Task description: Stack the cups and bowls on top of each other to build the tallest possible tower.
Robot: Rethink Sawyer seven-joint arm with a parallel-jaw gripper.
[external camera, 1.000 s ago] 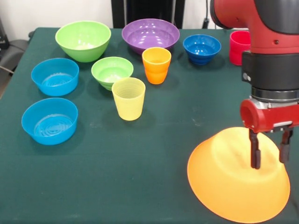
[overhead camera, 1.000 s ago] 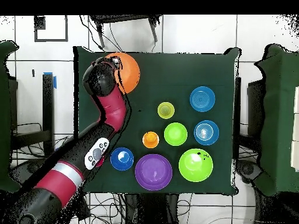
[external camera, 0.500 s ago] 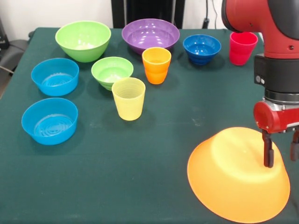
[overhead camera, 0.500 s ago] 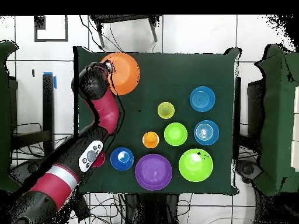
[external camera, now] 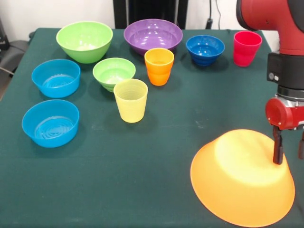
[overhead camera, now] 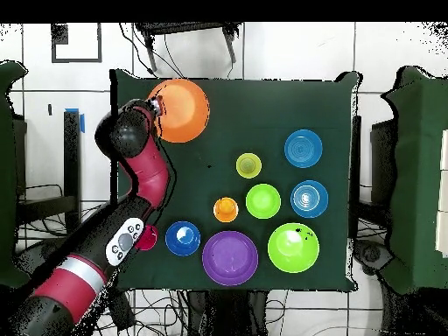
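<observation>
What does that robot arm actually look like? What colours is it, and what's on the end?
The arm is thick, rounded and glossy red, with black collar sections and a silver band near its base. A grey oval button panel sits on one link. The end effector hangs from a red block, with two slim dark fingers.

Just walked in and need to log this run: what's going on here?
A red Sawyer arm is working on a cup-and-bowl tower, and only the base is in place. The huge orange bowl sits upside down on the green table, and the open tool hangs at its edge, holding nothing. Nothing is stacked yet. The yellow cup, orange cup, red cup and six other bowls all stand upright and separate across the table.
</observation>
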